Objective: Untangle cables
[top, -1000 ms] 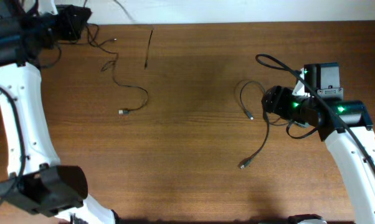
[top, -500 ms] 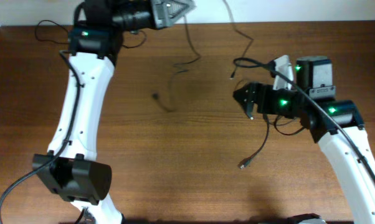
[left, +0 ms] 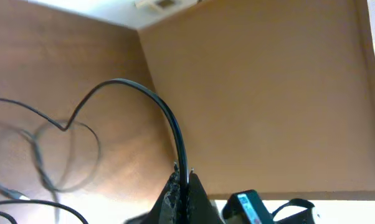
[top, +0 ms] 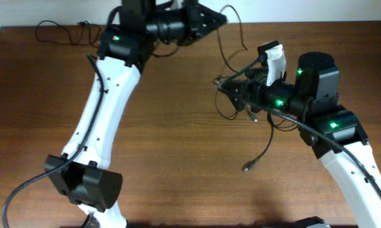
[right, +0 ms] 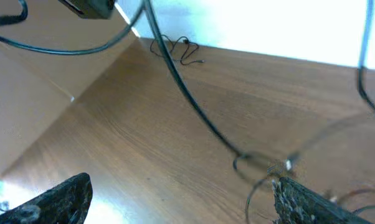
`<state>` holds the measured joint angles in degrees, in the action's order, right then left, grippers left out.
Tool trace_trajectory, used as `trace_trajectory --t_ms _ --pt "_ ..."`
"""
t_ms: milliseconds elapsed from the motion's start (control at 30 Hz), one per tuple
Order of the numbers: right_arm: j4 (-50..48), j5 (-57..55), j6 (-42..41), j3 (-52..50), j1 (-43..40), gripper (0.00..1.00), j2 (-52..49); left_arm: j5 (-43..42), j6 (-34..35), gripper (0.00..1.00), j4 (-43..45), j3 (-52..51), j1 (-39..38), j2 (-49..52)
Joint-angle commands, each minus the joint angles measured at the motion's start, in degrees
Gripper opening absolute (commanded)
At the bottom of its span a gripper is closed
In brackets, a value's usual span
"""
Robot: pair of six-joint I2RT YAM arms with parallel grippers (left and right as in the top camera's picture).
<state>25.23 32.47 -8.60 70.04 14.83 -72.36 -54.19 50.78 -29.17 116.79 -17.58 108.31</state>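
My left gripper [top: 217, 18] is raised over the table's far edge and shut on a thin black cable [top: 236, 33]. In the left wrist view the cable [left: 151, 98] rises from between the closed gripper tips [left: 182, 175] and arcs away to the left. It hangs down toward a loose tangle of black cables [top: 242, 109] by my right gripper [top: 223, 90]. My right gripper is open, pointing left, with nothing between its fingers [right: 181, 183]. A taut cable [right: 178, 87] crosses in front of it, close to the right fingertip [right: 293, 193].
A second small cable pile [top: 62, 30] lies at the table's far left corner; it also shows in the right wrist view [right: 180, 50]. A cable end with a plug [top: 247, 168] trails toward the front, below the right arm. The white wall borders the far edge.
My left arm has swung from the far left to the top centre, lifting its cable off the table. My right gripper has moved left toward the hanging cable.
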Motion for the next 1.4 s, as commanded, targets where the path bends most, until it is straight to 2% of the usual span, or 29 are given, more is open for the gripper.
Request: trace_trajectory --t_ms 0,100,400,467,500,533,567,600,633,700,733,800,833,867,900,933,967,1000,1100,1167,1267,1367 --pt "-0.48 -0.87 5.44 0.28 0.26 0.94 0.39 -0.02 5.33 0.0 0.11 0.44 -2.21 -0.44" --pt "-0.85 -6.54 6.95 0.28 0.26 0.93 0.37 0.0 5.38 0.0 0.13 0.44 -3.32 -0.44" --pt "-2.05 -10.03 9.29 0.26 0.26 0.93 -1.95 -4.92 10.05 0.0 3.19 0.55 -4.46 -1.42" --pt "-1.9 -10.05 9.25 0.26 0.26 0.9 -2.29 -4.85 10.05 0.0 4.28 0.55 -4.44 -1.42" --pt "-1.9 -10.03 9.25 0.26 0.26 0.86 -2.27 -4.59 10.03 0.0 4.31 0.55 -4.39 -1.42" --pt "-1.92 -10.05 9.25 0.26 0.26 0.71 -2.27 -4.52 10.03 0.0 4.68 0.55 -4.39 -1.42" --pt "-1.9 -10.08 9.22 0.26 0.22 0.34 -2.27 -4.5 10.03 0.0 4.72 0.55 -4.28 -1.42" --pt "-1.84 -10.08 8.72 0.26 0.2 0.26 -2.27 -4.5 10.03 0.0 4.7 0.55 -4.28 -1.42" --pt "-1.7 -10.03 7.48 0.26 0.2 0.25 -2.27 -4.28 10.03 0.0 4.7 0.55 -4.28 -1.42" --pt "-1.55 -10.01 5.95 0.26 0.2 0.05 -2.27 -1.55 9.49 0.0 4.68 0.55 -4.11 -1.42" --pt "-1.44 -10.01 4.24 0.26 0.2 0.04 -2.19 0.44 8.0 0.0 4.66 0.55 -4.0 -1.42" --pt "-1.46 -9.92 -0.31 0.28 0.2 0.04 -1.68 6.14 0.87 0.04 3.67 0.52 -3.78 -1.4" --pt "-1.49 -9.33 -2.23 0.26 0.2 0.04 -1.22 10.69 -2.95 0.17 1.46 0.52 -3.65 -1.4" --pt "-1.51 -8.68 -4.81 0.28 0.2 0.04 -0.35 17.77 -7.78 0.43 -1.95 0.52 -3.63 -1.4" --pt "-1.51 -8.72 -7.17 0.28 0.2 0.04 0.61 24.24 -12.44 0.63 -5.01 0.52 -3.63 -1.4" --pt "-1.57 -8.72 -9.44 0.28 0.2 0.04 1.64 29.05 -15.26 0.82 -7.28 0.52 -3.63 -1.4" --pt "-1.75 -8.79 -11.54 0.28 0.13 0.04 2.56 32.28 -16.87 0.97 -9.07 0.52 -3.63 -1.4" --pt "-2.25 -8.81 -13.6 0.28 0.09 0.04 3.61 35.65 -17.73 0.99 -11.74 0.52 -3.63 -1.4" --pt "-3.23 -12.85 -26.1 0.28 0.09 0.04 4.79 35.28 -22.45 0.99 -15.17 0.52 -3.72 -1.4" --pt "-3.37 -14.36 -34.03 0.28 0.09 0.04 4.76 26.27 -31.8 0.99 -16.61 0.52 -3.69 -1.4" --pt "-4.9 -15.17 -46.29 0.28 -0.48 0.04 4.76 8.13 -52.19 0.95 -18.78 0.52 -3.69 -1.4" --pt "-6.25 -15.17 -53.86 0.28 -2.78 0.04 4.76 2.93 -61.16 0.92 -22.97 0.52 -3.69 -1.4"
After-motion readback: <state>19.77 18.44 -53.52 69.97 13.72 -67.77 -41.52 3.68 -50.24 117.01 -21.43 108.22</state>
